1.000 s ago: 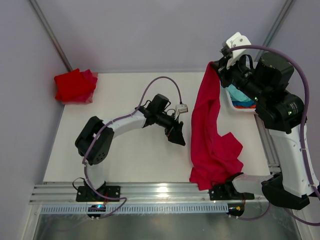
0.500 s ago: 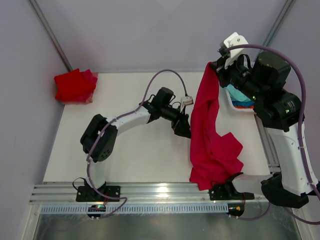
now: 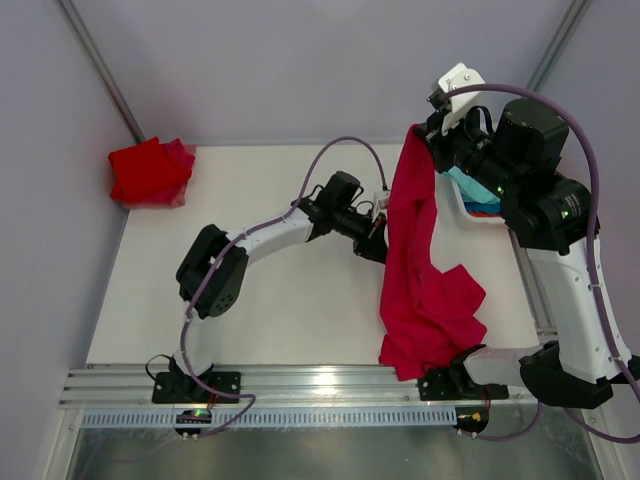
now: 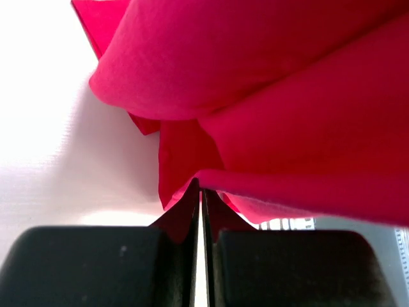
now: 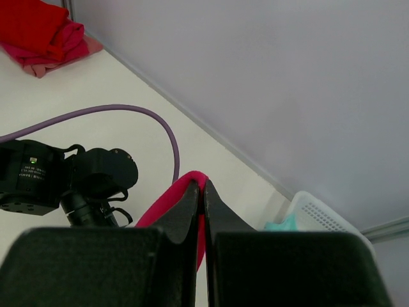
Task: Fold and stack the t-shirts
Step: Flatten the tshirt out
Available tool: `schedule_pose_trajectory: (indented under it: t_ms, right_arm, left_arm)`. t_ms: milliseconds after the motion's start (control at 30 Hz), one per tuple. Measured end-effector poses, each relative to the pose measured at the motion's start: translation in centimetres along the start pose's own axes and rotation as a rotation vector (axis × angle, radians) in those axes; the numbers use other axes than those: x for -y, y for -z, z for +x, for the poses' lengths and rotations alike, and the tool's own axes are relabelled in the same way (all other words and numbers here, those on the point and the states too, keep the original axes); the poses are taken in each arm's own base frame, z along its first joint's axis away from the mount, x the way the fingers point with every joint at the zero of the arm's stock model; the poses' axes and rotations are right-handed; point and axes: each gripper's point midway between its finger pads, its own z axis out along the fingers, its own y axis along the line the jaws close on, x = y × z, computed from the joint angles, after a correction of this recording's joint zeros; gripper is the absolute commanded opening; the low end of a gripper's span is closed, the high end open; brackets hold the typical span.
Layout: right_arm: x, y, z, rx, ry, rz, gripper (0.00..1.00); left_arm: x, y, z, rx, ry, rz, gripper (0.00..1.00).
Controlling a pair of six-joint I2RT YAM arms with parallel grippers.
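At the far left corner of the tabletop [image 3: 280, 310] lies a small stack of folded t-shirts [image 3: 150, 172], a red one on top of a pinker one. It sits well apart from both arms. The right wrist camera also catches this stack, at the top left of its view [image 5: 38, 32].

The left arm [image 3: 260, 240] reaches from its base across the middle of the tabletop toward the right, with a purple cable [image 3: 335, 150] looping above it. The left fingers [image 3: 376, 240] are at the left edge of the crimson t-shirt [image 3: 415, 260], about halfway up the hanging cloth. From the left wrist, these fingers [image 4: 185, 211] are pressed together with only a hairline gap. Their tips pinch a folded edge of the crimson cloth [image 4: 287, 128], which fills most of that view.

The crimson t-shirt hangs as a long, narrow drape. Its lower part is bunched in loose folds on the tabletop near the front rail, just beside the right arm's base.

The right fingers [image 3: 428, 135] are raised above the back of the tabletop and hold the shirt's top. From the right wrist, these fingers [image 5: 185, 211] are closed tight, with a bit of crimson cloth [image 5: 185, 182] caught between the tips.

Just right of the drape, partly hidden by the right arm, a white basket [image 3: 462, 208] holds mint-green, blue and orange t-shirts [image 3: 470, 186].
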Motion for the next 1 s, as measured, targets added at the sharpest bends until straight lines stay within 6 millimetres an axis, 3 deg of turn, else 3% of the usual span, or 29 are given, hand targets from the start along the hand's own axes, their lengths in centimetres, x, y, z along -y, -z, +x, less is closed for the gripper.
schedule_pose_trajectory:
  t_ms: [200,333,400,533,600,633,700,867,1000]
  right_arm:
    - [0.2,0.0,0.1,-0.006,0.001,0.013,0.03]
    - [0.8,0.1,0.3,-0.016,0.013,0.042,0.03]
    - [1.3,0.1,0.5,-0.020,0.024,0.072,0.03]
    - [2.3,0.2,1.2,-0.040,0.041,0.133,0.03]
    - [3.0,0.2,1.2,-0.047,0.046,0.172,0.03]
    - [3.4,0.3,1.2,-0.049,0.048,0.189,0.03]
    - [4.0,0.4,1.2,-0.055,0.056,0.226,0.03]
    - [5.6,0.1,1.5,-0.087,0.087,0.303,0.03]
    - [6.5,-0.2,1.9,-0.106,0.104,0.354,0.03]
  left_arm:
    - [0.1,1.0,1.9,-0.041,0.002,-0.051,0.00]
    - [0.9,4.5,2.8,-0.073,-0.030,-0.154,0.00]
    - [1.0,8.1,2.1,-0.051,-0.049,-0.237,0.00]
    - [-0.3,18.4,-0.6,0.071,-0.060,-0.438,0.00]
    - [-1.2,23.4,-0.9,0.112,-0.048,-0.554,0.00]
    - [-1.3,24.9,-0.8,0.118,-0.045,-0.593,0.00]
    - [-0.7,25.9,-0.3,0.106,-0.042,-0.618,0.00]
    - [1.1,26.0,0.4,0.054,-0.067,-0.648,0.00]
    - [1.7,29.2,-0.9,0.045,-0.117,-0.797,0.00]
